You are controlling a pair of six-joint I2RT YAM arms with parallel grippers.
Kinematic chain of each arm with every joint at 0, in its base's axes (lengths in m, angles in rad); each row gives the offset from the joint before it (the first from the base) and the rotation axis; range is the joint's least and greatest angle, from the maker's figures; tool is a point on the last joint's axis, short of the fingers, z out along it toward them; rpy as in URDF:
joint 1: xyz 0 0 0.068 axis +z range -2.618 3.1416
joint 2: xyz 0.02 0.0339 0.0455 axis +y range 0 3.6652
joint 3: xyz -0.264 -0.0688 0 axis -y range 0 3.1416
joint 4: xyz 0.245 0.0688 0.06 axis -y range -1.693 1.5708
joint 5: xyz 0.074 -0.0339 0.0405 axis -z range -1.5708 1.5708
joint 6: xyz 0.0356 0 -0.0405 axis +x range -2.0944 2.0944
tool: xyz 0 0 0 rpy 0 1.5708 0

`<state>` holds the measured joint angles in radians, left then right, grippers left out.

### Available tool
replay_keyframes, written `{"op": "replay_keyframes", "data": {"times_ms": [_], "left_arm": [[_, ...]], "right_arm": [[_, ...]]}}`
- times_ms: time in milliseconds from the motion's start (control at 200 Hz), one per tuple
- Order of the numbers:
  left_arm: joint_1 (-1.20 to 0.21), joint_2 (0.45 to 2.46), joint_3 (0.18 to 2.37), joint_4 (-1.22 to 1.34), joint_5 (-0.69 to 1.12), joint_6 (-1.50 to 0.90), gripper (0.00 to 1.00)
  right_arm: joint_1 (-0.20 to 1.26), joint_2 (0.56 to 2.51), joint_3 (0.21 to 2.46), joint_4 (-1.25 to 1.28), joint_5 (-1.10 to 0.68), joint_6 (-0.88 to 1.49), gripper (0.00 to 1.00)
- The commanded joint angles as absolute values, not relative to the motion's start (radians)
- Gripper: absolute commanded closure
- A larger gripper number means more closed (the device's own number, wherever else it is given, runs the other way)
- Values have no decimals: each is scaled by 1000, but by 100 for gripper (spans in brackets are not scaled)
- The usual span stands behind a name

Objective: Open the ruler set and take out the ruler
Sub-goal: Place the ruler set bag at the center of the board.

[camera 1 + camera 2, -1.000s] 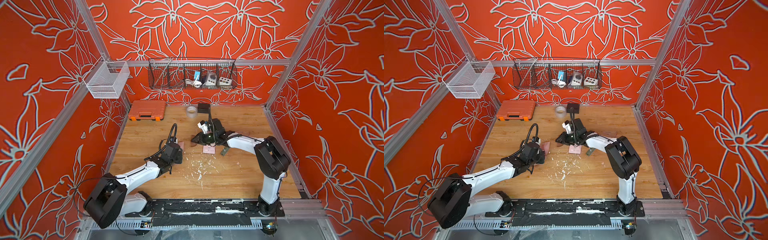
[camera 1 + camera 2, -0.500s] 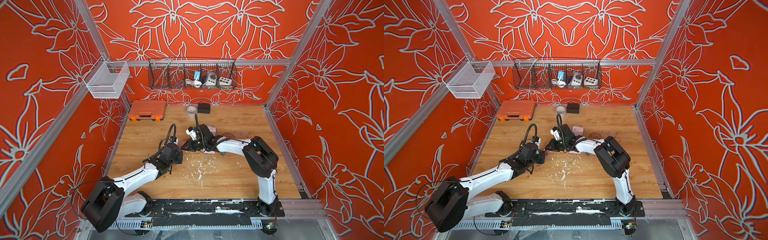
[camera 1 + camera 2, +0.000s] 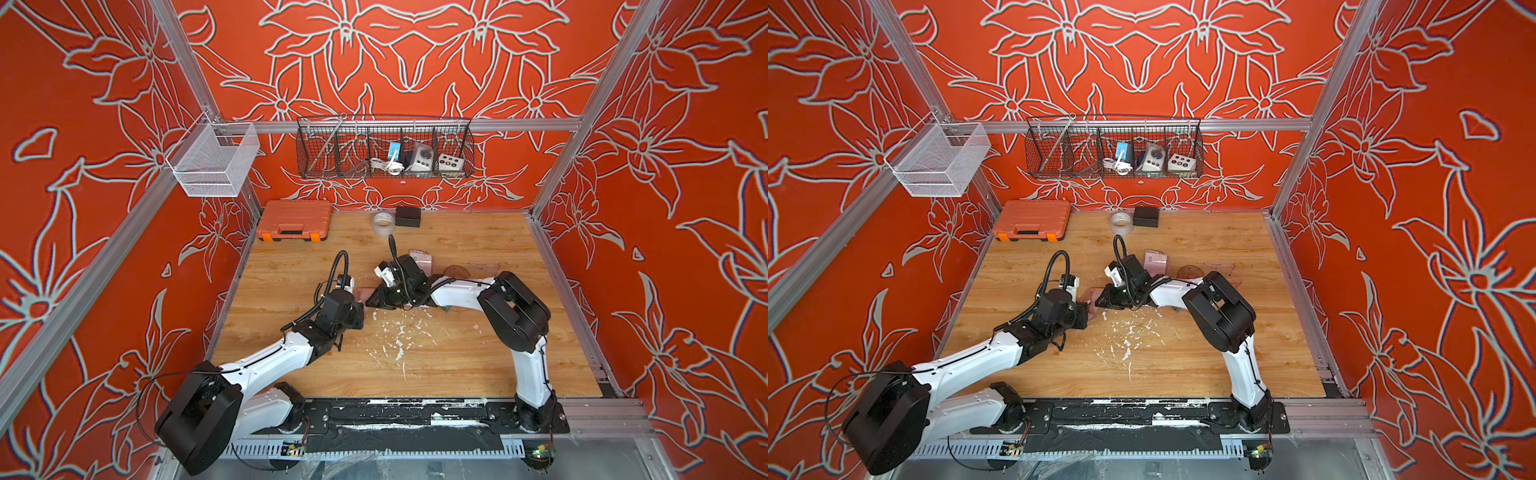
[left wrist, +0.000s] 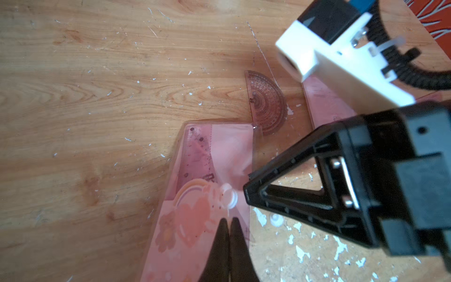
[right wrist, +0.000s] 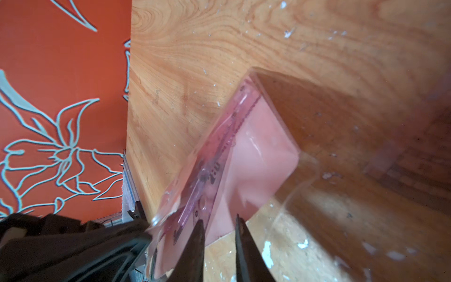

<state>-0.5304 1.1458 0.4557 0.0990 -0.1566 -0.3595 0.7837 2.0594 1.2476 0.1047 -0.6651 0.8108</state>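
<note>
Light wooden tabletop [image 3: 457, 365], flecked with white. Left gripper [image 4: 228, 234] closed, pinching the pink clear plastic pouch [image 4: 195, 219] of the ruler set at mid-table. Right gripper [image 5: 217, 244] slightly parted at the pouch's open end, nothing clamped yet. Pouch looks unsnapped with the flap loose, so opening is done, I'd say. Pink see-through ruler [image 4: 197, 156] is inside the pouch; extraction is left. Pink half-round protractor [image 4: 266, 107] lies out, just beside the pouch.

Glossy translucent plastic ruler set [image 4: 190, 214] on scuffed matt wood-grain table [image 4: 85, 97]
</note>
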Motion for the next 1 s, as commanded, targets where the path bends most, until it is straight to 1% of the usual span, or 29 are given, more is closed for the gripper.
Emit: {"op": "replay_keyframes", "data": {"times_ms": [0,325,570,786,906,931,971,996], "left_arm": [[-529,1144,437,155,-139,-351,100],[-529,1183,362,261,-110,-395,100],[-529,1180,330,282,-134,-406,100],[-529,1190,359,223,-169,-404,100],[-526,1175,383,177,-199,-414,100],[-525,1172,391,160,-203,-418,90],[-518,1172,409,126,-208,-426,69],[-511,1176,426,95,-207,-431,60]], "right_arm": [[790,2111,1283,100,-683,796,77],[790,2155,1300,194,-749,858,77],[795,2177,1319,179,-764,846,77],[795,2166,1299,161,-741,830,86],[796,2152,1297,152,-739,824,87],[794,2147,1294,149,-735,821,86],[794,2135,1286,135,-726,807,85],[794,2125,1283,122,-718,796,85]]}}
